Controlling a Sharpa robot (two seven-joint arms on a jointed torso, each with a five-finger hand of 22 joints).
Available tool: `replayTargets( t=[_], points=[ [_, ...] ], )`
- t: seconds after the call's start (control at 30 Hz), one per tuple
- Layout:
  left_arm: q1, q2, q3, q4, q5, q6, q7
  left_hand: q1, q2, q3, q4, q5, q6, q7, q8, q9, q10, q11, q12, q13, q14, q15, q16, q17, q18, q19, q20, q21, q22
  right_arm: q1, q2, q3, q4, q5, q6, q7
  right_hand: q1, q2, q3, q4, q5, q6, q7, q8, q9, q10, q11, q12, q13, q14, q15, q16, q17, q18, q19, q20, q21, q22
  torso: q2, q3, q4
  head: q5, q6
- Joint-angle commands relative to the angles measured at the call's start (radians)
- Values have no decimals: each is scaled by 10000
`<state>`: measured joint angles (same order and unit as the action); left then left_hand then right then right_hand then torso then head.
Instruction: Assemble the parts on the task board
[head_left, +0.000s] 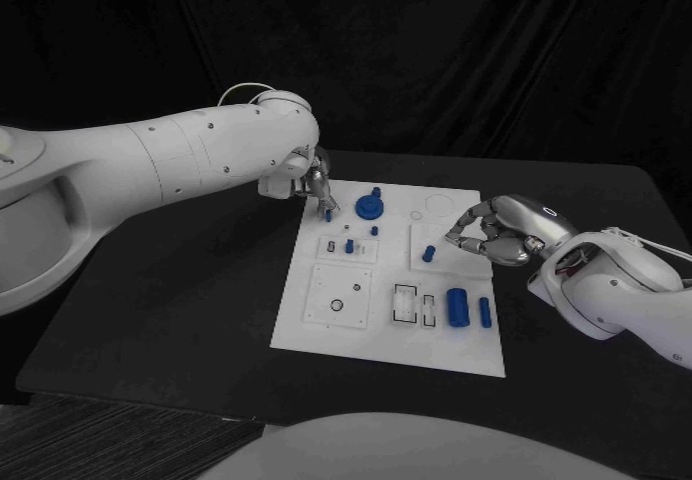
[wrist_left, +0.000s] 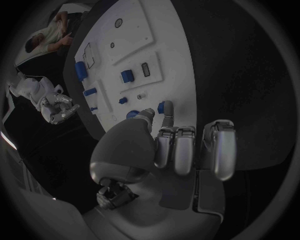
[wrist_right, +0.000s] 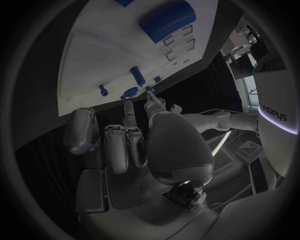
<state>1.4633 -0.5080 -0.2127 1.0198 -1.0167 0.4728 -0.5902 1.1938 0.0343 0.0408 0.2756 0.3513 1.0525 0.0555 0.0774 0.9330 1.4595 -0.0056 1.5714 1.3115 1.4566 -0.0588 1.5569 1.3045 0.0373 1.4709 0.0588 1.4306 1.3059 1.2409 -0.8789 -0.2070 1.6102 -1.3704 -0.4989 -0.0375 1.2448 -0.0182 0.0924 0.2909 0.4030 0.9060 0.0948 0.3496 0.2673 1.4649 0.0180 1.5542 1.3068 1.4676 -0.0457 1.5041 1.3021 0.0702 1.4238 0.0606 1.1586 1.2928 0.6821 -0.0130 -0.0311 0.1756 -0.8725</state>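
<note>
The white task board (head_left: 332, 330) lies mid-table. My left hand (head_left: 306, 185) reaches over its far left corner and pinches a small blue peg (head_left: 329, 213) between thumb and a finger, a little above the board surface; the left wrist view shows that peg (wrist_left: 160, 107) between the fingertips of the left hand (wrist_left: 172, 147). A round blue part (head_left: 371, 208) stands just beside it. My right hand (head_left: 490, 232) hovers at the board's right edge, its thumb and a finger drawn close, other fingers curled, nothing seen in it. A blue block (head_left: 430, 254) stands just left of its fingertips.
Two blue cylinders (head_left: 457, 307) (head_left: 485, 313) lie near the board's front right beside open rectangular slots (head_left: 415, 304). Two small blue pieces (head_left: 375, 231) (head_left: 351, 245) stand mid-board. Black table (head_left: 173, 300) surrounds the board on all sides.
</note>
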Motion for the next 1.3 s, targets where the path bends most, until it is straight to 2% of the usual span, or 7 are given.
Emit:
replayTargets(
  t=[0.03,0.57,0.63,0.7,0.77,1.17,1.3],
  points=[
    [-30,35,9,-28,-62,-96,169,-137,-175,579,-61,-139,177,5,-31,-76,1113,-55,-6,2593,1142,-18,139,2663,-42,394,-74,-47,2211,-21,2,7,-1,-21,81,-174,124,53,-16,-19,256,48,-39,135,138,1059,-40,166,2640,837,-61,84,1921,111,30,-32,138,1706,-3,-1,7,-19,-2],
    [-134,83,9,-153,-64,-124,265,-38,-226,848,-218,303,213,-36,-28,-75,1113,-96,-6,2593,1142,-56,139,2663,-41,393,-111,-55,2210,-21,3,7,-9,-21,130,-225,116,56,-14,-15,245,46,-38,133,136,1059,-37,166,2640,832,-59,70,1903,115,21,-31,116,1700,-10,-12,-17,-17,-2],
    [-142,93,10,-157,-64,-118,270,60,-302,1023,-366,598,221,-54,-33,-78,1113,-115,-6,2593,1142,-74,139,2663,-39,389,-130,-68,2207,-21,5,7,-18,-21,133,-236,116,56,-14,-15,245,46,-38,133,136,1059,-37,166,2640,832,-59,70,1903,115,21,-31,116,1700,-9,-7,-15,-18,-2],
    [-151,101,10,-164,-64,-111,281,137,-336,1153,-471,714,217,-66,-38,-80,1113,-125,-6,2593,1142,-83,139,2663,-38,389,-142,-71,2207,-21,10,7,-31,-21,137,-252,116,56,-14,-15,245,46,-38,133,136,1059,-37,166,2640,832,-59,70,1903,115,21,-31,116,1700,-6,-3,-16,-17,-2],
    [-156,103,10,-167,-64,-109,296,208,-379,1387,-599,604,213,-75,-47,-88,1113,-136,-6,2593,1142,-96,139,2663,-38,389,-153,-76,2206,-21,16,7,-41,-21,141,-265,121,60,-9,-18,245,46,-39,134,135,1059,-38,166,2640,829,-59,60,1890,120,11,-31,91,1694,-6,3,-9,-27,-2],
    [-182,94,10,-198,-64,-164,373,196,-437,1573,-680,581,270,-88,-24,-82,1113,-148,-6,2593,1142,-103,139,2663,-41,394,-161,-66,2209,-56,63,7,-106,-21,195,-325,123,63,-6,-19,244,47,-40,134,135,1059,-38,166,2640,825,-59,49,1876,121,9,-30,86,1692,-8,-3,-8,-4,-2],
    [-189,94,10,-207,-64,-192,368,292,-563,2057,-984,857,314,-119,-6,-60,1113,-180,-6,2593,1142,-135,139,2663,-39,394,-191,-77,2207,-69,73,7,-125,-21,211,-333,123,63,-6,-19,244,47,-40,134,135,1059,-38,166,2640,825,-59,49,1876,121,9,-30,86,1692,-7,-4,-17,-8,-2]
  ],
)
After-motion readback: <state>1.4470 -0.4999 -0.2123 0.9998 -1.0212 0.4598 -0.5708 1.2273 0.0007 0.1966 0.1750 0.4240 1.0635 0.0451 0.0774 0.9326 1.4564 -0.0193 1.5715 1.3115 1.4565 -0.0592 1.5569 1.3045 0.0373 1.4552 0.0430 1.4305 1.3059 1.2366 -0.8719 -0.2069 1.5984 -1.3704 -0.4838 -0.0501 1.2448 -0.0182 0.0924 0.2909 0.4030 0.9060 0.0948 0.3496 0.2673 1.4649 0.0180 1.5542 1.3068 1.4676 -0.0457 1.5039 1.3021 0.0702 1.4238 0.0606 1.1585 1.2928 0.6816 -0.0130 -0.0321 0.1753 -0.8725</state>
